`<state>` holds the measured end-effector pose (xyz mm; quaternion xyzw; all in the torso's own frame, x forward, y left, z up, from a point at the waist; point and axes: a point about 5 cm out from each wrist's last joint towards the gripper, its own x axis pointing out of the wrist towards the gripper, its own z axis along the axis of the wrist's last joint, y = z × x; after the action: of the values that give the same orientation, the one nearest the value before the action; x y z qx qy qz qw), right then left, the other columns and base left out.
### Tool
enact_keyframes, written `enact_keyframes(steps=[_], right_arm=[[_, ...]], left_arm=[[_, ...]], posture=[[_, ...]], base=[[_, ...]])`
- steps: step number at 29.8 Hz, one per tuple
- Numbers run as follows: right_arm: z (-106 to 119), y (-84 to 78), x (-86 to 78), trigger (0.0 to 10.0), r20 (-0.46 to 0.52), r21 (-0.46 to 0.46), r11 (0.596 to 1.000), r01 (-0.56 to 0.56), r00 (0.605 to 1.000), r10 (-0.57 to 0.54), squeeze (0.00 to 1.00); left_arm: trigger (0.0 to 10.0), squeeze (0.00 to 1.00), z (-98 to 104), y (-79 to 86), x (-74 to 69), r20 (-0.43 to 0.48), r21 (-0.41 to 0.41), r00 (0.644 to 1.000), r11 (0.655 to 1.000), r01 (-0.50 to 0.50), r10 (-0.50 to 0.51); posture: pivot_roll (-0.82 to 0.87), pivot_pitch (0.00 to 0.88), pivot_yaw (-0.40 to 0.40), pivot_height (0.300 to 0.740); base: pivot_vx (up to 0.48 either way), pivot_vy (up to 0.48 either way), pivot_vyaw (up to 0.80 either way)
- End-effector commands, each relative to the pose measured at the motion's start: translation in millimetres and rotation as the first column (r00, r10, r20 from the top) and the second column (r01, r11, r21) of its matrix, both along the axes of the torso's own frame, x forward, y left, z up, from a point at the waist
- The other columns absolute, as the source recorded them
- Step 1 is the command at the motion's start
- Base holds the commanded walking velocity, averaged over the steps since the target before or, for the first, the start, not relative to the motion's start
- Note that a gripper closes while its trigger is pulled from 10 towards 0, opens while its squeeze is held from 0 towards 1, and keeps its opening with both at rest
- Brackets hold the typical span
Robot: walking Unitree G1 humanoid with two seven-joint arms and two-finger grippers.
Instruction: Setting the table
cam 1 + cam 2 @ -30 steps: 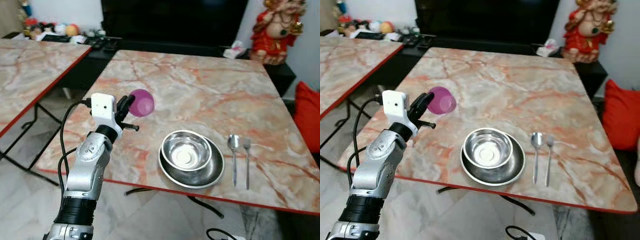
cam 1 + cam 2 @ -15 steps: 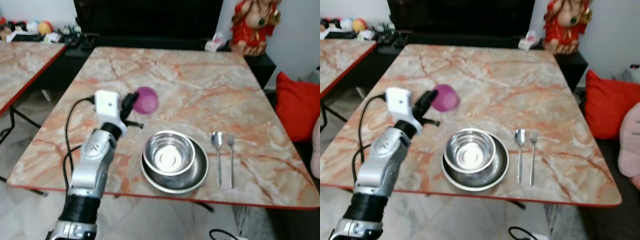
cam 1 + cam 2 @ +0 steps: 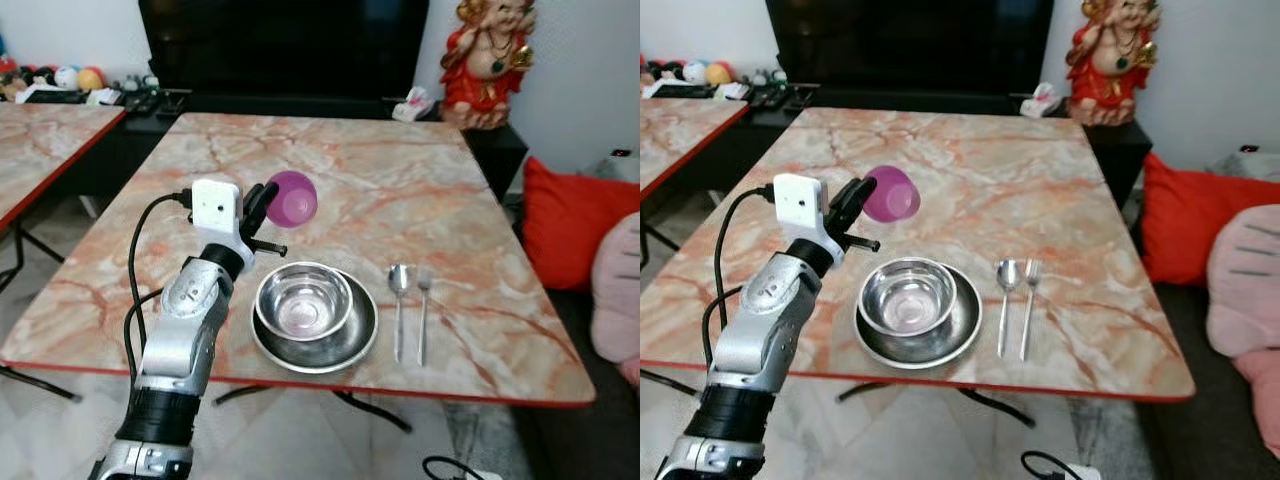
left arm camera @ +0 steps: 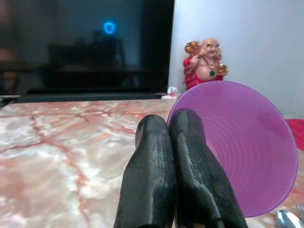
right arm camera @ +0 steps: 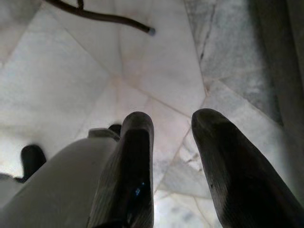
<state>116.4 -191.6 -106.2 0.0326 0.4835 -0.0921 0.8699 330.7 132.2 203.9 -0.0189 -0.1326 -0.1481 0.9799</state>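
Fingers [image 4: 161, 175] of the left gripper [image 3: 258, 205] pressed together on the rim of the purple cup [image 3: 292, 198], cup held tilted in the air over the table [image 3: 400, 170], beyond and to the left of the bowl. Right gripper [image 5: 173, 142] hanging idle over the floor, fingers spread, holding nothing.

Well along, by the look of it: bowl [image 3: 301, 301] nested in the plate [image 3: 350, 345] near the front edge, spoon [image 3: 398, 280] and fork [image 3: 422, 285] laid side by side just right of the plate. Left to do: cup not yet set down, probably upright somewhere near the plate.
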Motion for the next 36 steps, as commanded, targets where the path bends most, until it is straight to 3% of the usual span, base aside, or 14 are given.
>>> enact_keyframes(steps=[1, 10, 14, 36], right_arm=[[-0.4, 5.2, 0.9, 10.0, 0.000, 0.017, 1.000, -0.009, 1.000, 0.009, 0.00], [0.6, 8.3, 4.3, 10.0, 0.013, 0.008, 0.997, -0.076, 0.997, 0.076, 0.00], [0.6, 7.4, 5.0, 10.0, 0.011, 0.022, 0.999, -0.025, 1.000, 0.025, 0.00], [0.7, 7.0, 6.6, 10.0, 0.000, 0.013, 0.999, -0.038, 0.999, 0.038, 0.00]], left_arm=[[10.0, 0.00, 4.9, 6.1, 2.2, 0.004, 0.013, 0.999, 0.999, -0.039, 0.039], [10.0, 0.00, 6.1, 15.6, 5.1, -0.002, -0.016, 0.996, 0.996, -0.089, 0.089], [10.0, 0.00, 5.3, 15.3, 5.8, -0.011, -0.021, 0.996, 0.996, -0.088, 0.088], [10.0, 0.00, 0.8, 12.5, 6.4, -0.056, -0.054, 0.996, 0.996, -0.066, 0.063]], posture=[[0.08, 0.000, -0.034, 0.740], [0.08, 0.000, -0.035, 0.740], [0.08, 0.000, -0.035, 0.740], [0.08, 0.000, -0.035, 0.740]], base=[[0.000, 0.000, 0.00], [0.000, 0.000, 0.18], [0.000, 0.000, 0.40], [0.000, 0.000, 0.00]])
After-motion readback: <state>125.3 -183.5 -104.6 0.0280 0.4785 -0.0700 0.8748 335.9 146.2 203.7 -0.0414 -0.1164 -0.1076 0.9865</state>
